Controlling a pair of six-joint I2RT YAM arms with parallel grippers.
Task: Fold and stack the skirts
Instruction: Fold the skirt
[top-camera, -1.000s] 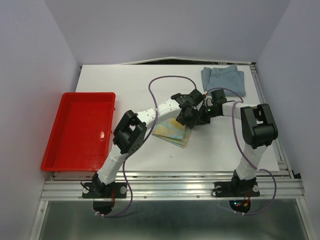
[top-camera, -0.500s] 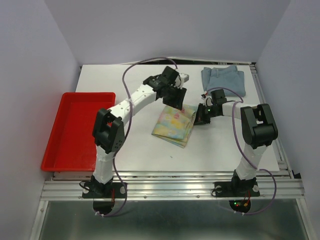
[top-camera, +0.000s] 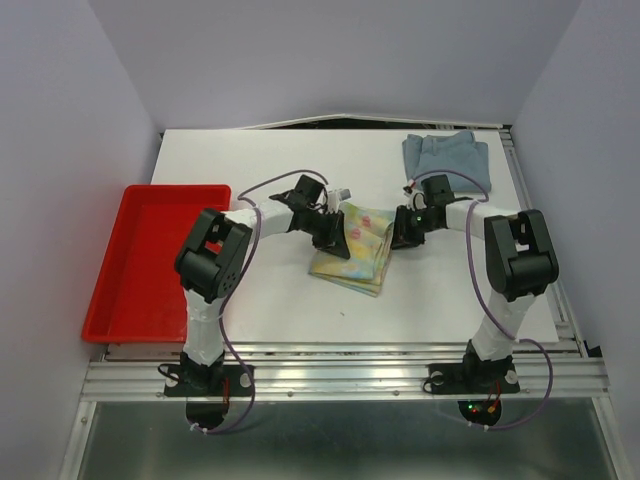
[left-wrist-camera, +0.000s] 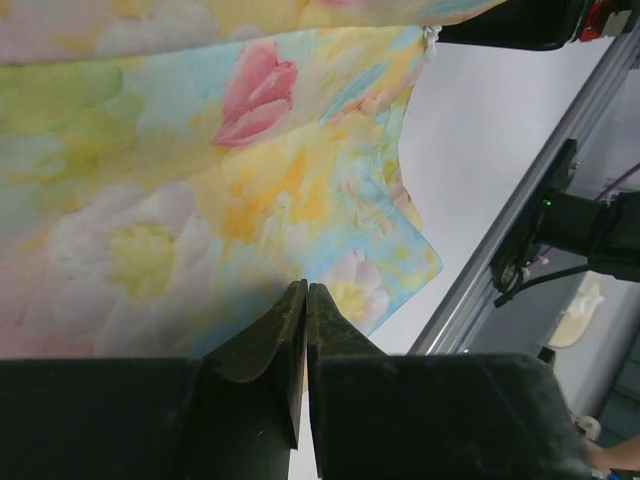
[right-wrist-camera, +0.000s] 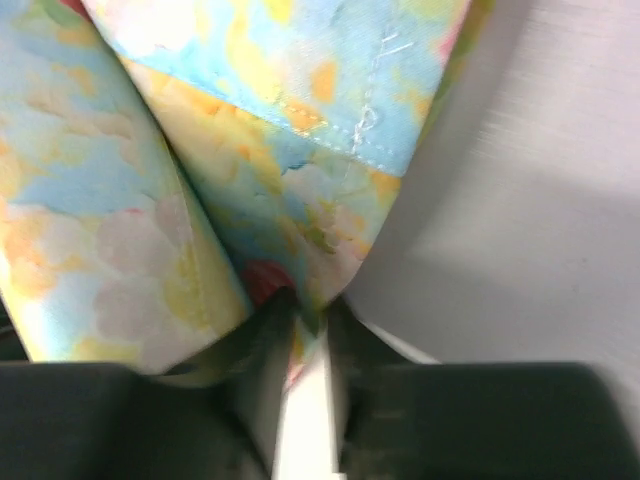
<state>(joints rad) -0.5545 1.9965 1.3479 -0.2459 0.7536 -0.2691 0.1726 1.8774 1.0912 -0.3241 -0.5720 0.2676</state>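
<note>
The floral skirt (top-camera: 360, 255) lies partly folded at mid-table. My right gripper (top-camera: 402, 230) is at its right edge and is opening around a fold of the floral cloth (right-wrist-camera: 200, 150), which is between my right gripper's (right-wrist-camera: 305, 312) jaws. My left gripper (top-camera: 333, 236) is low at the skirt's left edge. In the left wrist view my left gripper (left-wrist-camera: 305, 290) has its jaws pressed together, tips against the floral cloth (left-wrist-camera: 200, 200); nothing shows between them. The light blue denim skirt (top-camera: 447, 160) lies folded at the back right, apart from both grippers.
A red tray (top-camera: 125, 300) sits at the left edge of the white table (top-camera: 250, 300). The aluminium rail (top-camera: 340, 375) with both arm bases runs along the near edge. Walls close in the back and sides.
My left arm swung from over the skirt to the far side, then came down at the skirt's left edge. The skirt's far part shifted slightly. My right gripper held its place.
</note>
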